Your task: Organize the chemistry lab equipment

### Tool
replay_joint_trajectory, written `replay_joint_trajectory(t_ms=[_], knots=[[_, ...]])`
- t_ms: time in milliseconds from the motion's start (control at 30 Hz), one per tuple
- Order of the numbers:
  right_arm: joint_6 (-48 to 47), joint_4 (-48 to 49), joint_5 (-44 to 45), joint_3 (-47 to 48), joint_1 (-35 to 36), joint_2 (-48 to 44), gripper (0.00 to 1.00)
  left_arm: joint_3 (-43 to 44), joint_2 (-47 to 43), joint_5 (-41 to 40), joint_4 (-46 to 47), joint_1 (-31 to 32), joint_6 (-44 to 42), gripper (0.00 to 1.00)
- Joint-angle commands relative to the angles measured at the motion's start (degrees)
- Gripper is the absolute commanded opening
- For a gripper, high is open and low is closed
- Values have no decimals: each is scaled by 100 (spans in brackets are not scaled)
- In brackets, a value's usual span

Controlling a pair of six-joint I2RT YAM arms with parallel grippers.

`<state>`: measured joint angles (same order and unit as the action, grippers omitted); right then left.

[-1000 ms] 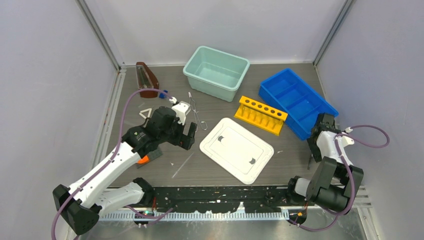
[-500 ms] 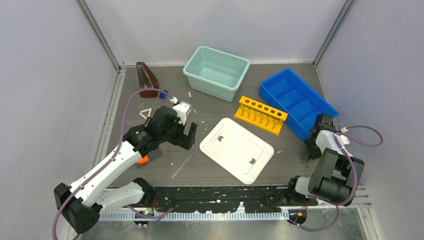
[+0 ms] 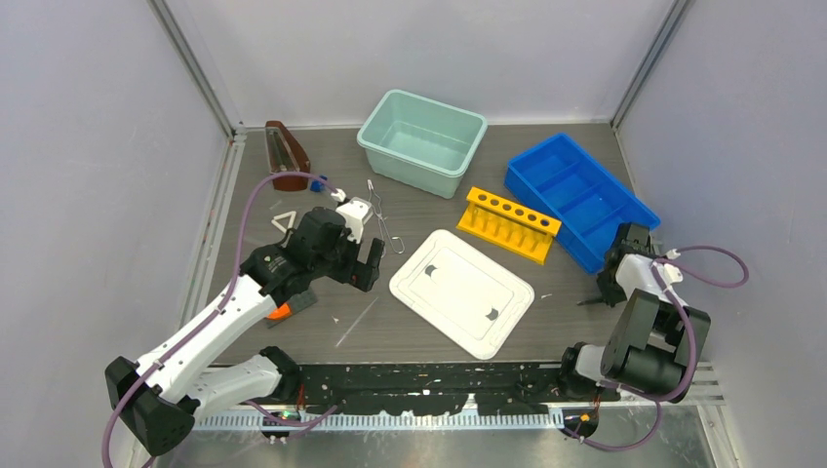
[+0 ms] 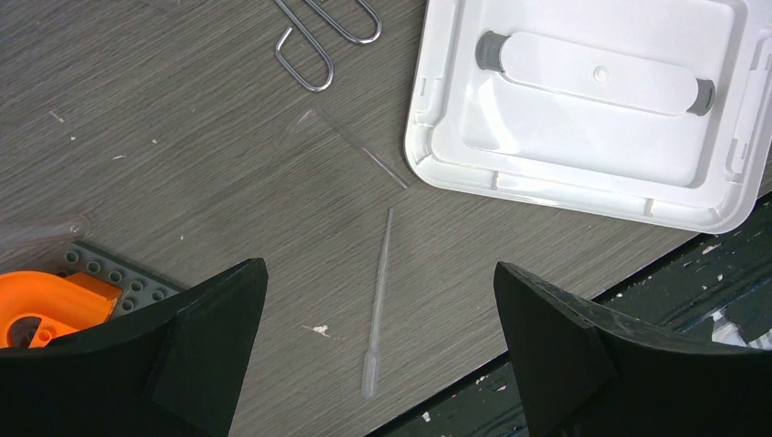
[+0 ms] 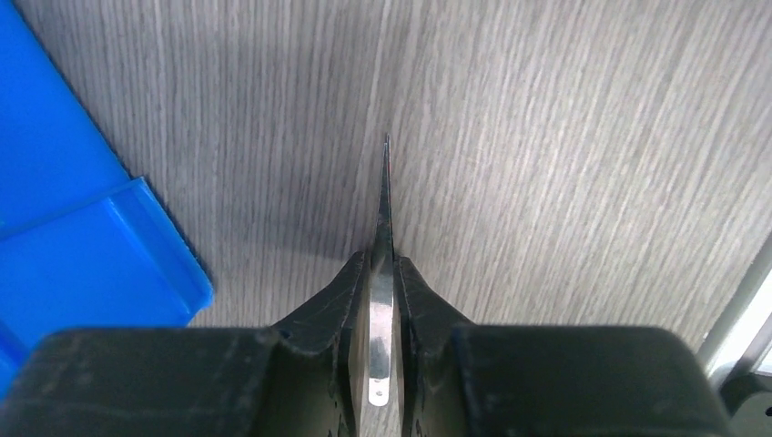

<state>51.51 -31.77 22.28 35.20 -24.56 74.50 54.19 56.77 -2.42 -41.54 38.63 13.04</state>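
Note:
My right gripper (image 5: 382, 262) is shut on slim silver metal tweezers (image 5: 383, 209), whose point sticks out ahead just over the wood table, beside the blue tray (image 5: 64, 182). From above, that gripper (image 3: 610, 288) sits at the tray's near corner. My left gripper (image 4: 380, 267) hangs open above a clear pipette (image 4: 378, 309) lying between its fingers. A thin glass rod (image 4: 355, 146) and silver wire tongs (image 4: 328, 36) lie farther ahead. A white triangle (image 3: 285, 220) and a small blue knob (image 3: 317, 181) lie behind the left arm.
A white lid (image 3: 461, 291) lies mid-table, with a yellow tube rack (image 3: 508, 224) behind it. A teal bin (image 3: 421, 141) and blue divided tray (image 3: 580, 200) stand at the back. A brown holder (image 3: 286, 154) stands back left. An orange piece on a grey plate (image 4: 41, 305) is under the left finger.
My right gripper has closed onto the tweezers, and their tip now points left over the table. The left arm has stayed still and open.

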Motion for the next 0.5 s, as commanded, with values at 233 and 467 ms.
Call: replay_joint_trajectory(t_ms=[233, 467], knots=[[232, -675, 505, 139, -40, -747, 12, 140, -51, -80, 74, 23, -3, 100], [211, -1316, 431, 611, -40, -1834, 11, 153, -67, -71, 68, 22, -3, 100]])
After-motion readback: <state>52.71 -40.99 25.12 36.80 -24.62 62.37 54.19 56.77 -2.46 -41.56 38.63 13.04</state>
